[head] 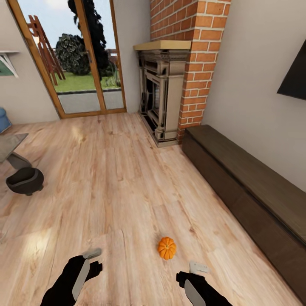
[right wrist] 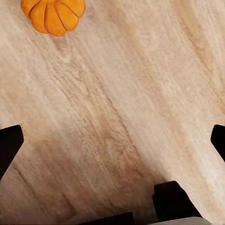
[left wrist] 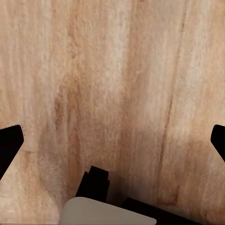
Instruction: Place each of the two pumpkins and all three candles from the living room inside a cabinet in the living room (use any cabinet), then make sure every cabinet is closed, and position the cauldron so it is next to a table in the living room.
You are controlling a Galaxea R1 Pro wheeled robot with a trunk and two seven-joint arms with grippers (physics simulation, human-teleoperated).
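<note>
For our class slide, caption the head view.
Pumpkin on wood floor between both grippers, closed cabinet along the wall.

Orange pumpkin (head: 166, 248) (ribbed), blk cauldron (head: 25, 180)

The pumpkin (right wrist: 53, 15) is cut by the right wrist picture's edge; the bench (head: 10, 144) doesn't show there.

Floor (head: 110, 178): light wood planks, running wall to wall. Fireplace (head: 160, 95): beige surround with a pale mantel, set against a red brick chimney (head: 193, 59). Glazed door (head: 70, 59): wood-framed, set in the far wall to the left of the fireplace, with lawn and dark shrubs visible through the panes. Black screen (head: 294, 76): wall-mounted on the right-hand wall. Blue object (head: 3, 120): at the left edge, cut off, identity unclear.
</note>
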